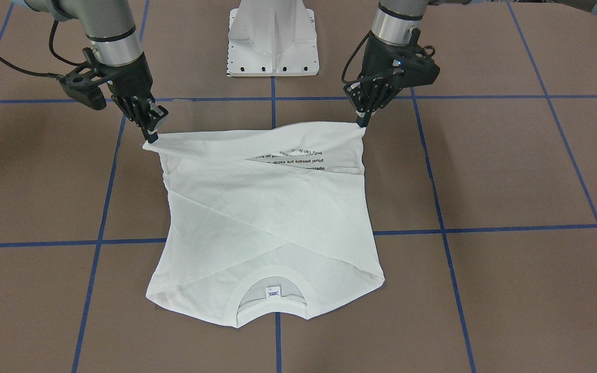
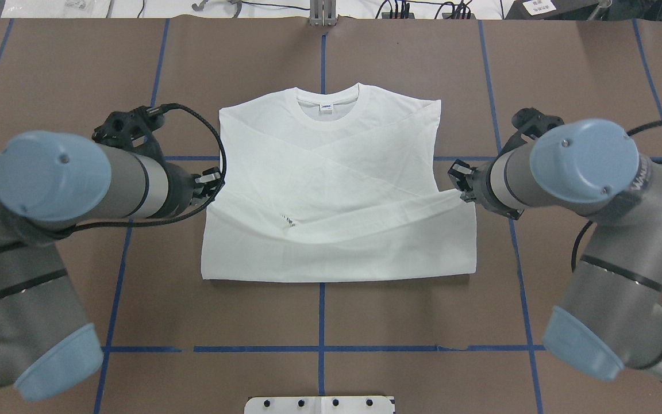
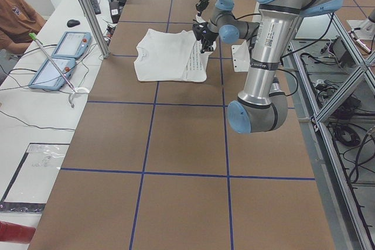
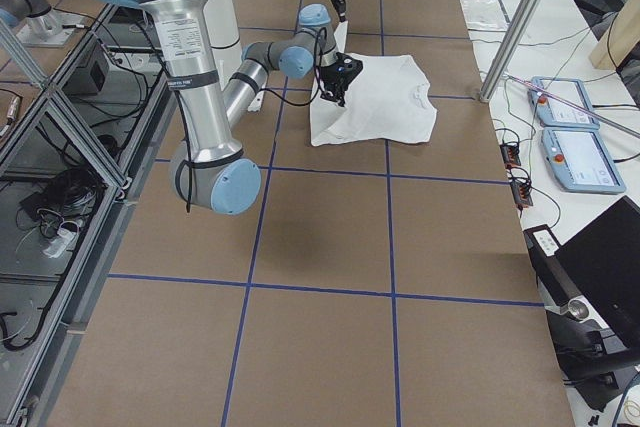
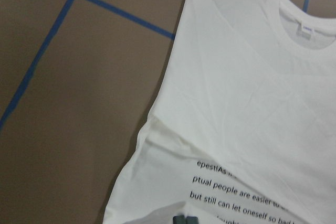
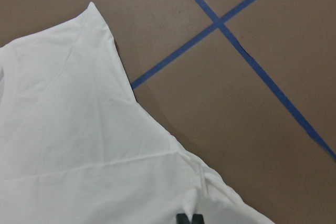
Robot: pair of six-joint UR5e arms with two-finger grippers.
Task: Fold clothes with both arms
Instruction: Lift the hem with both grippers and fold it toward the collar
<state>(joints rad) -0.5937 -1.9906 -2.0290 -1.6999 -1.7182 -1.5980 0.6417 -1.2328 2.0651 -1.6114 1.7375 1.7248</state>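
**Front-facing view:** A white long-sleeved T-shirt [image 1: 267, 217] lies mid-surface on a brown surface [image 1: 511, 171] crossed by blue tape lines [image 1: 485, 228]. Its sleeves are folded across the body. The collar [image 1: 272, 305] is on the side far from the robot and the hem on the near side. The left claw [image 1: 363, 124] and right claw [image 1: 152, 137] are each pinched closed on one hem corner. They hold the hem raised and stretched between them. Black printed text [image 1: 298, 157] shows under the lifted edge.

**Overhead view:** The arms enter from either side, with the claws roughly level at the shirt's left and right edges. The raised cloth drapes back down toward the robot.

**Left side view:** The lifted hem turns its printed underside to this camera. A person's sleeve [image 3: 14, 16] shows at a desk alongside the surface.

**Right side view:** The shirt lies in the far half of the surface, one corner peaked up at the near arm's claw.

**Left wrist view:** The fingertips are closed together at the bottom edge, with lines of text just above them.

**Right wrist view:** This shows the same closed pinch, on plain white cloth.

**Likely risks:**
- Each grip is a small pinch of thin cotton, so a corner could slip free if the hem is pulled too taut.
- If one arm leads the other, the fold would land crooked.
- Dragging the cloth could disturb the crossed sleeves.
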